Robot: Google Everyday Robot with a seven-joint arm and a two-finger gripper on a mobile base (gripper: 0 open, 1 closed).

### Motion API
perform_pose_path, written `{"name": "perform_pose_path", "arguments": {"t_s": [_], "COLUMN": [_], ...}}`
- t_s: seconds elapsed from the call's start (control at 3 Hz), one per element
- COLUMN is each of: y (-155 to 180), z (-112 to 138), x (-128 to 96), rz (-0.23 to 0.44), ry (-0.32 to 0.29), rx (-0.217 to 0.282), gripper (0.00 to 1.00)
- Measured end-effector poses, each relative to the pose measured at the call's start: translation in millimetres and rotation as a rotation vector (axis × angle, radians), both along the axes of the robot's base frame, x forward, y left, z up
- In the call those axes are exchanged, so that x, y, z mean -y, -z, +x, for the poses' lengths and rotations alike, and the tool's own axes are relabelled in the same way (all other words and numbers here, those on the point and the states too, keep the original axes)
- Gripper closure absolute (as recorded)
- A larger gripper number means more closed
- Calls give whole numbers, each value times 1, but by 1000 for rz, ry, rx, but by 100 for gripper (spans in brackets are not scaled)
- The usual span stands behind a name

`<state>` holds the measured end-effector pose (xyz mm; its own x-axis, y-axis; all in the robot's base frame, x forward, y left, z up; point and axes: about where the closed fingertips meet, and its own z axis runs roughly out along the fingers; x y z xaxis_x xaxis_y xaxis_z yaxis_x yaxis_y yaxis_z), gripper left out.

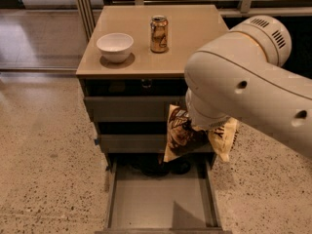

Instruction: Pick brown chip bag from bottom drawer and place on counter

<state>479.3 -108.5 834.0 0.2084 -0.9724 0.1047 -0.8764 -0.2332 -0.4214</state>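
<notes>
Over drawer (161,204), bag (177,132) between gripper (199,133) jaws.

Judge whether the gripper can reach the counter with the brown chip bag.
Probably yes. The gripper, with the brown chip bag before the drawer fronts, is below the counter; the way up looks free; bare top lies beside the can.

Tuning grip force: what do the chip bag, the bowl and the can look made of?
The brown chip bag, held by the gripper above the bottom drawer: thin glossy film, plastic or foil; it creases and folds. The bowl: likely glazed ceramic, smooth white, thick rim; plastic possible. The can: metal, probably aluminium; gold sides glint.
</notes>
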Motion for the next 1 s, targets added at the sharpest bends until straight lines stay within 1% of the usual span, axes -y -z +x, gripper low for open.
{"name": "perform_pose_path", "arguments": {"t_s": [0.33,0.67,1.0], "y": [-33,-55,-63], "z": [-4,-9,-10], "x": [-1,-3,-2], "rz": [-42,-61,-71], "ry": [-4,2,-1], "rx": [73,151,161], "gripper": [100,100,100]}}
